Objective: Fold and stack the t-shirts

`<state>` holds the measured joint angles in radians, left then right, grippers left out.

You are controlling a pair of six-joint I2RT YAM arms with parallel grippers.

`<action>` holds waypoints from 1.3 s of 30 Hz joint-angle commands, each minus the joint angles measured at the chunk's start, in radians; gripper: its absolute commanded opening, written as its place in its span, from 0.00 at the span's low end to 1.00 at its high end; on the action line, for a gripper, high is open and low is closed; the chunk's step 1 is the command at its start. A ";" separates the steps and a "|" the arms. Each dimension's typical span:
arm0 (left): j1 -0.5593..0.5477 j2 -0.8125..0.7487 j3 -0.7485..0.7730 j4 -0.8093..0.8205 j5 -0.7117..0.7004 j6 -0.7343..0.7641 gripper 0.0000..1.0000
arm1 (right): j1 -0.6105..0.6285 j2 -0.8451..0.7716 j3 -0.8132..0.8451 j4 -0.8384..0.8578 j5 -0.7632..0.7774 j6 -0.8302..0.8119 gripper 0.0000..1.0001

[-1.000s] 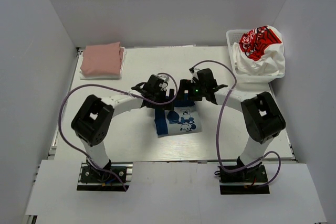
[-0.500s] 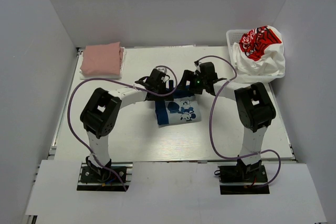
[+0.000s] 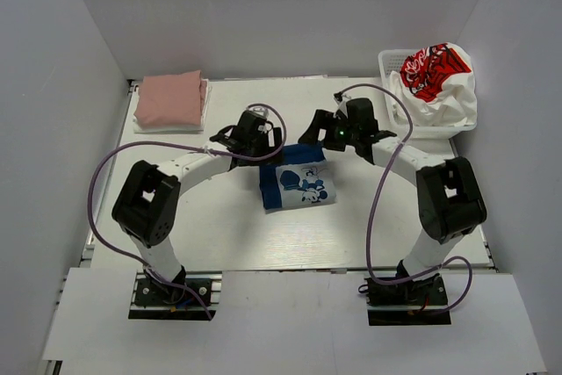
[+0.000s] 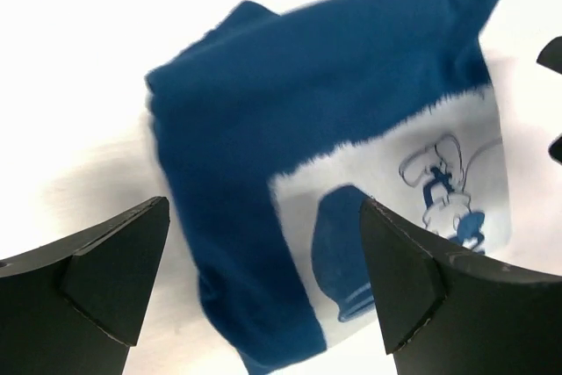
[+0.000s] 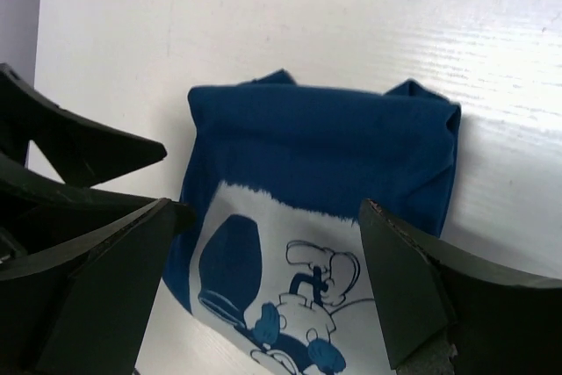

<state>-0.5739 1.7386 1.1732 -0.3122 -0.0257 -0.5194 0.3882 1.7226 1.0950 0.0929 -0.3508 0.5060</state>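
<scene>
A folded navy t-shirt (image 3: 297, 183) with a white-and-blue cartoon print lies flat mid-table, free of both grippers. My left gripper (image 3: 266, 140) hovers open just beyond its far left corner. My right gripper (image 3: 318, 134) hovers open beyond its far right corner. In the left wrist view the navy t-shirt (image 4: 290, 120) lies below the open left gripper (image 4: 265, 208). In the right wrist view the same t-shirt (image 5: 325, 155) lies under the open right gripper (image 5: 268, 212). A folded pink t-shirt (image 3: 170, 99) rests at the back left. A crumpled white t-shirt with red graphic (image 3: 436, 81) fills the basket.
The white lattice basket (image 3: 386, 63) stands at the back right corner. A white layer (image 3: 167, 127) shows beneath the pink t-shirt. Purple cables (image 3: 378, 164) loop off both arms. The left gripper's fingers (image 5: 79, 147) show at the left of the right wrist view. White walls enclose the table.
Both open grippers have drawn back from over the navy t-shirt toward the far side, uncovering its far edge. The t-shirt now lies a little farther from the arm bases.
</scene>
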 commanded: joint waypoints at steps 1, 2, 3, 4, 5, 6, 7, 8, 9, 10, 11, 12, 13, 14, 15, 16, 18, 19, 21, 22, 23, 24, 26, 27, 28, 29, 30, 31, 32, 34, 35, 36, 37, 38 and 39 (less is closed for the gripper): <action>-0.012 -0.002 -0.036 -0.036 0.056 -0.033 0.99 | -0.005 -0.052 -0.047 0.027 -0.024 -0.004 0.91; -0.012 -0.002 -0.050 -0.036 0.067 -0.047 0.99 | -0.005 -0.075 -0.059 0.019 -0.020 -0.004 0.91; -0.012 -0.002 -0.067 -0.027 0.067 -0.059 0.99 | -0.002 -0.081 -0.063 0.015 -0.007 -0.012 0.91; -0.012 -0.002 -0.098 -0.027 0.067 -0.059 0.99 | -0.005 -0.092 -0.066 0.014 -0.002 -0.017 0.91; -0.012 -0.002 -0.110 -0.016 0.067 -0.071 0.99 | -0.003 -0.113 -0.069 0.002 -0.001 -0.020 0.91; -0.012 -0.011 -0.119 -0.016 0.067 -0.082 0.99 | -0.002 -0.119 -0.076 0.001 0.004 -0.018 0.91; -0.012 -0.011 -0.135 -0.016 0.067 -0.082 0.99 | -0.002 -0.130 -0.079 -0.002 0.004 -0.030 0.91; -0.012 -0.011 -0.145 -0.016 0.067 -0.082 0.99 | -0.003 -0.139 -0.081 -0.011 0.007 -0.032 0.91; -0.012 -0.023 -0.173 0.005 0.067 -0.082 0.99 | -0.005 -0.147 -0.087 -0.015 0.006 -0.038 0.91; -0.012 -0.024 -0.185 0.024 0.078 -0.082 0.99 | -0.003 -0.156 -0.093 -0.016 0.004 -0.040 0.91; -0.012 -0.024 -0.196 0.041 0.078 -0.091 0.99 | -0.005 -0.159 -0.095 -0.019 0.001 -0.041 0.91; -0.012 -0.010 -0.208 0.073 0.090 -0.091 0.99 | -0.003 -0.173 -0.104 -0.019 -0.002 -0.038 0.91; -0.012 -0.001 -0.208 0.090 0.099 -0.079 0.99 | -0.003 -0.181 -0.113 -0.016 -0.002 -0.038 0.91; -0.012 0.025 -0.208 0.108 0.136 -0.070 0.97 | -0.003 -0.187 -0.121 -0.012 -0.002 -0.041 0.91; -0.012 0.039 -0.208 0.151 0.159 -0.056 0.88 | -0.003 -0.208 -0.126 -0.010 -0.002 -0.041 0.91; -0.012 0.050 -0.219 0.172 0.190 -0.047 0.83 | 0.000 -0.221 -0.148 -0.007 -0.002 -0.041 0.91; -0.012 0.084 -0.230 0.232 0.211 -0.034 0.73 | -0.008 -0.248 -0.164 -0.004 -0.002 -0.044 0.91; -0.012 0.094 -0.230 0.245 0.220 -0.022 0.66 | -0.006 -0.261 -0.175 -0.001 -0.002 -0.043 0.91; -0.012 0.120 -0.230 0.265 0.248 -0.011 0.58 | -0.008 -0.284 -0.187 -0.002 -0.010 -0.044 0.91; -0.001 0.142 -0.219 0.274 0.269 -0.002 0.49 | -0.006 -0.308 -0.193 0.001 -0.005 -0.046 0.91; -0.001 0.142 -0.219 0.274 0.270 0.008 0.44 | -0.009 -0.319 -0.204 -0.002 -0.005 -0.047 0.91; 0.008 0.156 -0.199 0.274 0.270 0.009 0.34 | -0.012 -0.325 -0.207 -0.004 -0.002 -0.050 0.91; 0.008 0.168 -0.147 0.225 0.212 0.030 0.00 | -0.012 -0.357 -0.224 -0.013 0.010 -0.055 0.91; 0.008 0.168 -0.127 0.204 0.178 0.044 0.00 | -0.012 -0.365 -0.225 -0.016 0.012 -0.060 0.91; 0.008 0.168 -0.106 0.162 0.159 0.054 0.00 | -0.017 -0.388 -0.231 -0.024 0.022 -0.063 0.91; 0.008 0.168 -0.071 0.148 0.147 0.094 0.00 | -0.012 -0.391 -0.239 -0.031 0.030 -0.064 0.91; 0.008 0.158 -0.052 0.131 0.101 0.114 0.00 | -0.012 -0.405 -0.242 -0.036 0.051 -0.066 0.91; 0.008 0.148 -0.037 0.110 0.077 0.133 0.00 | -0.015 -0.426 -0.254 -0.039 0.076 -0.069 0.91; 0.008 0.139 -0.005 0.099 0.060 0.160 0.00 | -0.018 -0.432 -0.257 -0.039 0.087 -0.075 0.91; 0.008 0.121 0.034 0.047 -0.023 0.243 0.00 | -0.015 -0.451 -0.271 -0.050 0.125 -0.081 0.91; 0.008 0.107 0.077 0.027 -0.058 0.298 0.00 | -0.017 -0.465 -0.271 -0.058 0.133 -0.090 0.91; 0.008 0.107 0.095 0.012 -0.144 0.321 0.00 | -0.017 -0.468 -0.268 -0.067 0.157 -0.099 0.91; 0.008 0.092 0.111 0.001 -0.186 0.350 0.00 | -0.018 -0.466 -0.270 -0.073 0.167 -0.107 0.91; 0.008 0.069 0.120 0.001 -0.216 0.386 0.00 | -0.017 -0.471 -0.267 -0.078 0.176 -0.109 0.91; 0.008 0.055 0.120 0.018 -0.280 0.454 0.00 | -0.021 -0.471 -0.267 -0.082 0.187 -0.112 0.91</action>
<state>-0.5716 1.8828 1.2465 -0.2573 -0.0872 -0.2451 0.3740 1.2758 0.8314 0.0269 -0.2283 0.4313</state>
